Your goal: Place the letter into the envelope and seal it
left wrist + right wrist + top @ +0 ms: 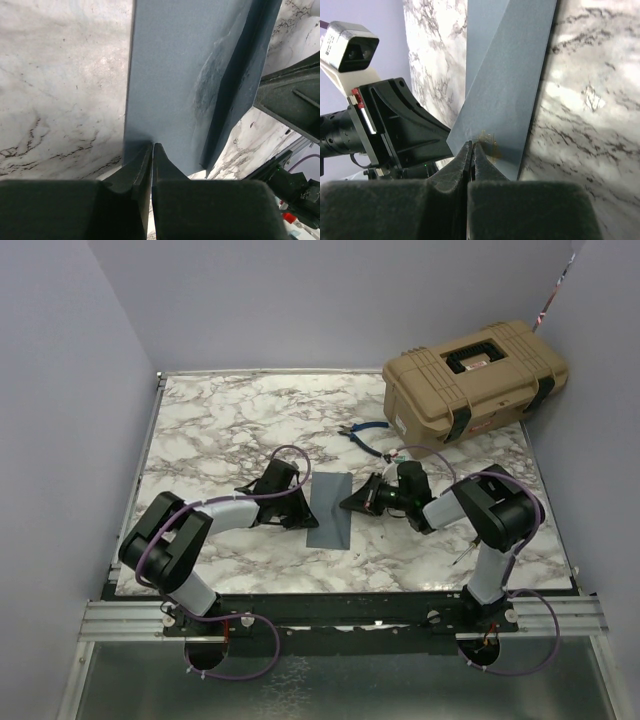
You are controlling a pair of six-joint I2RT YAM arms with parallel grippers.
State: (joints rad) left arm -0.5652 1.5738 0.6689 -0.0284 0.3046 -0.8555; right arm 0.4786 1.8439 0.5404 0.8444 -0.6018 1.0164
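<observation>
The grey-blue envelope [330, 510] lies flat on the marble table between my two grippers. My left gripper [304, 510] is shut, and its tips [152, 146] rest on the envelope's [175, 75] left edge. My right gripper [351, 503] is shut, and its tips [472, 145] press beside a brownish mark near the point of the flap [490, 100]. The flap [235, 85] is folded over the envelope's [540, 60] face and stands slightly raised, with shadow under it. The cream letter is not visible.
A tan hard case [475, 380] stands at the back right. Blue-handled pliers [362, 435] lie to the left of it. Grey walls close in the table on the left, back and right. The left gripper body [405, 130] shows in the right wrist view.
</observation>
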